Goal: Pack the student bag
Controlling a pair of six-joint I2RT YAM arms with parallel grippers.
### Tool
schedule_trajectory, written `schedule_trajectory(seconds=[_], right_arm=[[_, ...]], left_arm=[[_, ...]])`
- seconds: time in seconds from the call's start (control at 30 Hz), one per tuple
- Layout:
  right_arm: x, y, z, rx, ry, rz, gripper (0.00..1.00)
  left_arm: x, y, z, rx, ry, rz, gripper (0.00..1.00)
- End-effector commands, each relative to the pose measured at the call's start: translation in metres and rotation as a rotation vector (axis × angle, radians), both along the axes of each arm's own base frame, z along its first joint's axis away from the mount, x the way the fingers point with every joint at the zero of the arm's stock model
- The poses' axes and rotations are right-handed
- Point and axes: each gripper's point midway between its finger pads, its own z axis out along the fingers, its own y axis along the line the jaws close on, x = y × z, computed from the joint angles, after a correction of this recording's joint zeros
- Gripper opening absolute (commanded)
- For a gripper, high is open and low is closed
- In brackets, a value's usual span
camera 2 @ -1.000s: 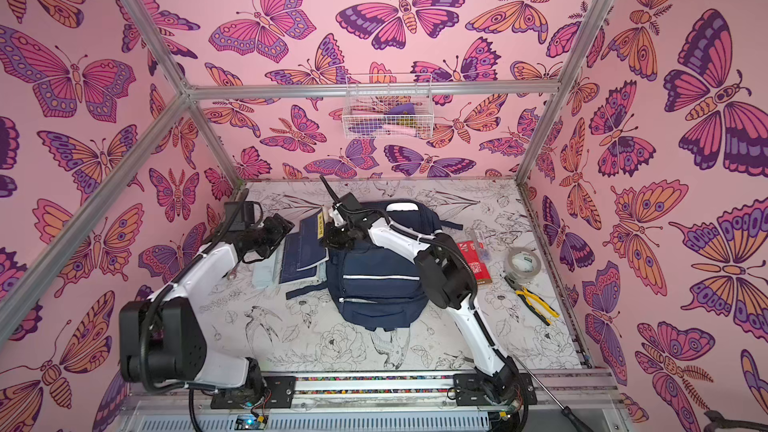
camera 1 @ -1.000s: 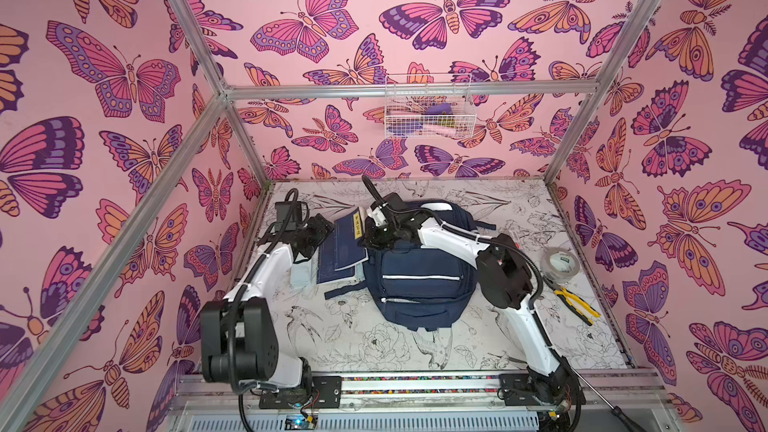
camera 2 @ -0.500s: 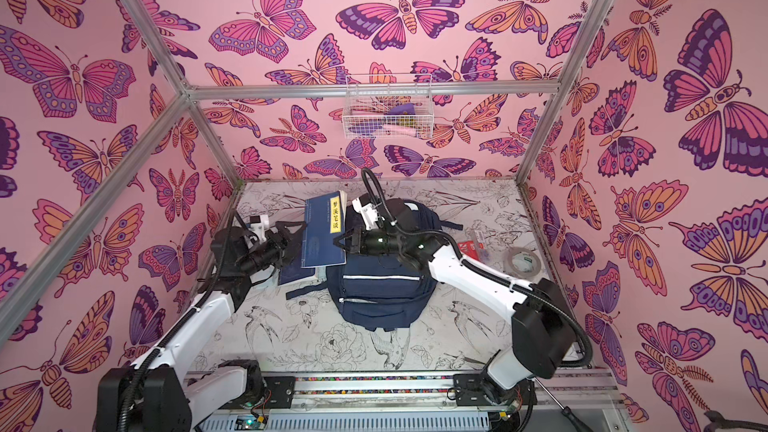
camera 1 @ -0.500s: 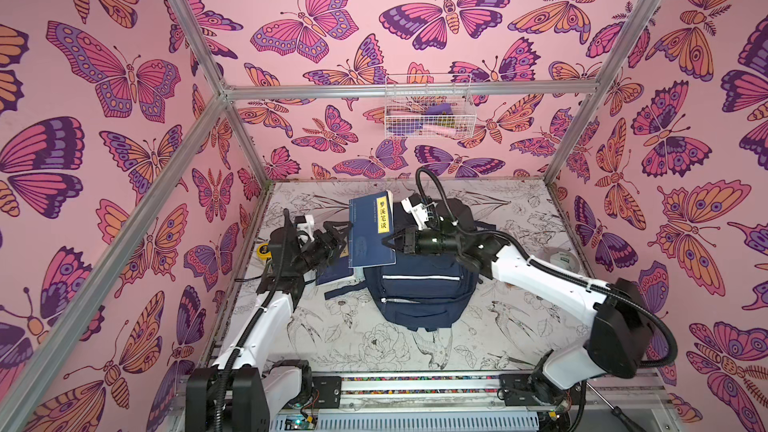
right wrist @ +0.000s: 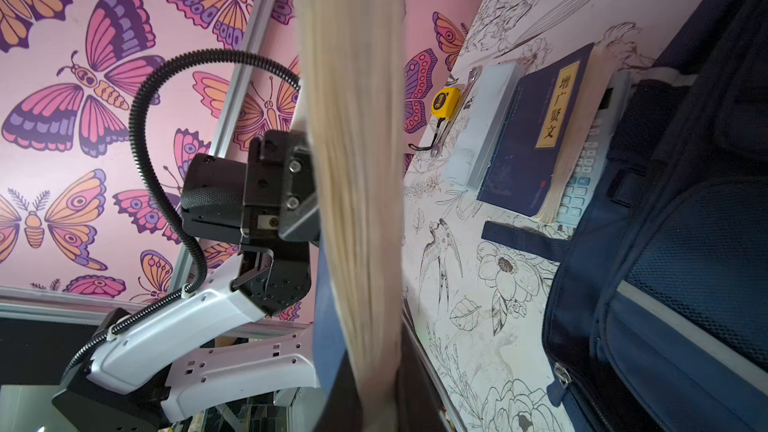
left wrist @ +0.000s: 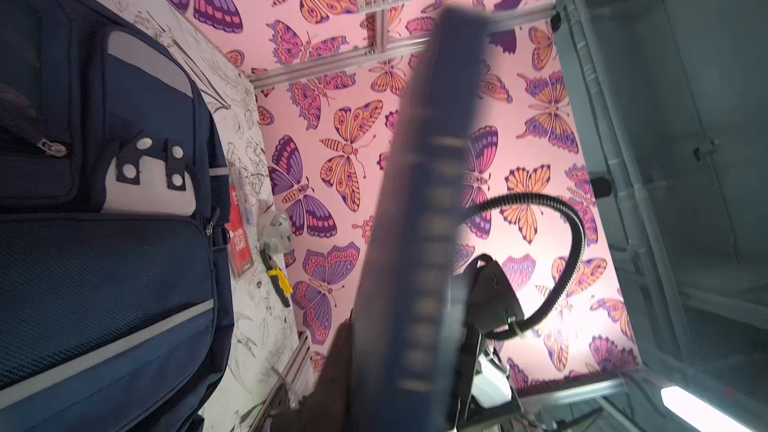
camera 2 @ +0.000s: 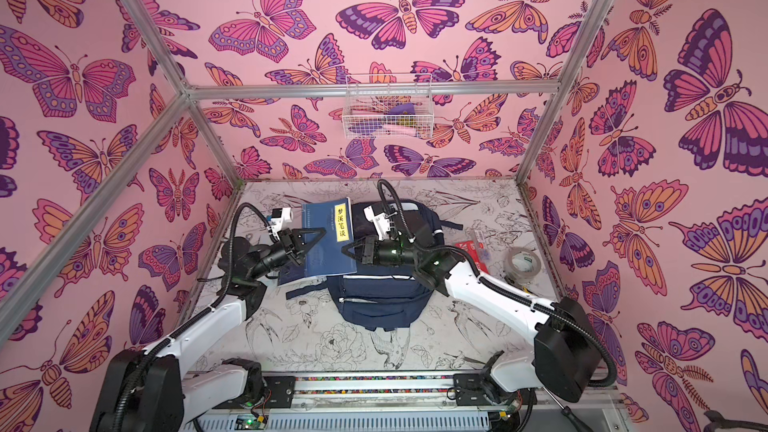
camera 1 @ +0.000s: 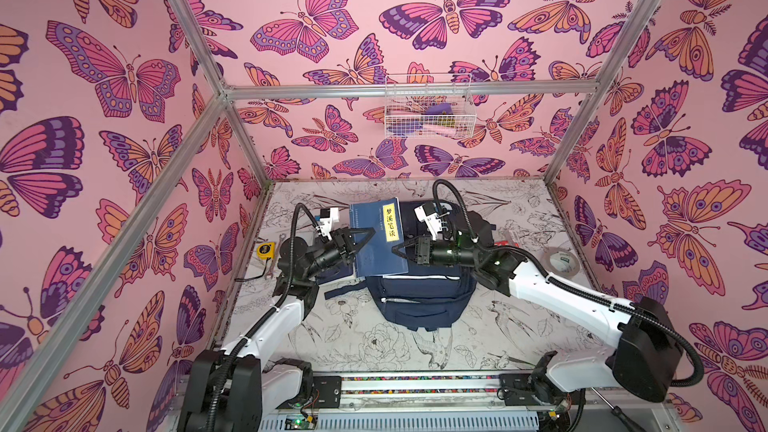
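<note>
Left arm, right arm: white links, black joints, corrugated black cables.

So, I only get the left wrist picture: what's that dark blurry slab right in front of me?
Observer: A blue book, held up edge-on to you. A top view shows a yellow label on its cover.
Visitor: Who's holding it?
Observer: In both top views the left gripper is shut on its spine side, and the right gripper meets the opposite page edge.
Visitor: Any more books?
Observer: Yes. The right wrist view shows a second book lying flat beside the bag, partly over a calculator.
</note>
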Motion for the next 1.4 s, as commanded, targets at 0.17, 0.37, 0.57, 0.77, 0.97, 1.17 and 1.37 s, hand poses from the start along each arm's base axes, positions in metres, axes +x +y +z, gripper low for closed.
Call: schedule_trajectory(seconds=[0.17,0.37,0.57,0.77,0.97,1.17,1.37], right_arm=[[0.001,-0.037,0.014,-0.058,-0.069,-0.022,0.82],[-0.005,-0.041,0.028,-0.02,-0.086,0.072,0.9],[-0.011,-0.031,0.051,0.078,-0.113,0.149,0.69],[-0.016,-0.03,0.051,0.107,-0.089,0.171,0.24],[-0.016,-0.052,0.042,0.019,-0.097,0.084,0.0],[0.001,-0.109,0.012,-0.084,-0.016,-0.113,0.0],[0.0,-0.162,-0.018,-0.149,0.039,-0.269,0.0]], left_arm=[[-0.016,-0.018,0.029,0.022,-0.089,-0.122,0.0],[-0.037,-0.032,0.044,0.023,-0.142,-0.201,0.0],[-0.051,-0.049,0.045,0.029,-0.169,-0.281,0.0],[-0.048,-0.051,0.045,0.031,-0.176,-0.281,0.0],[-0.036,-0.052,0.028,0.142,-0.142,-0.26,0.62],[-0.024,-0.031,0.026,0.436,-0.235,-0.068,0.99],[-0.013,-0.021,-0.017,0.778,-0.194,-0.009,0.92]])
